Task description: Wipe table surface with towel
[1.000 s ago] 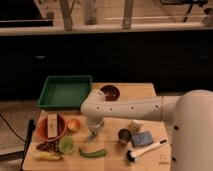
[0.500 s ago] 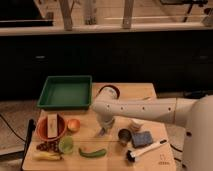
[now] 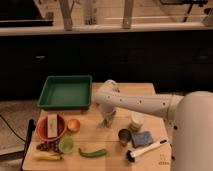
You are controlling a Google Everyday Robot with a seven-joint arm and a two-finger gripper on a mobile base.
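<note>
- Pincer (image 3: 106, 121) hangs straight down off the white arm (image 3: 135, 102), tip right at the wooden surface (image 3: 90, 134) in the middle of the frame
- Wide, narrow or clamped on something? I cannot tell; the tip reads as one pale grey lump
- The towel is not plainly in sight: that grey lump under the tip may be it, but I can't confirm
- The other candidate is the blue pad (image 3: 143, 138) at lower right, flat, squarish and soft-looking, maybe a sponge instead
- My read: we're at the wiping stage, working the bare patch of boards at the centre
- The next stroke calls for steady downward pressure and a short sweep along a tight lane
- The round orange fruit (image 3: 73, 125) sits to the left, the pale cup (image 3: 136, 120) and dark metal can (image 3: 124, 136) to the right, all easy to knock
- Smooth green plastic tray (image 3: 65, 92) at upper left, glossy orange bowl (image 3: 50, 129) below it, long white-handled brush (image 3: 146, 149) at the bottom right
</note>
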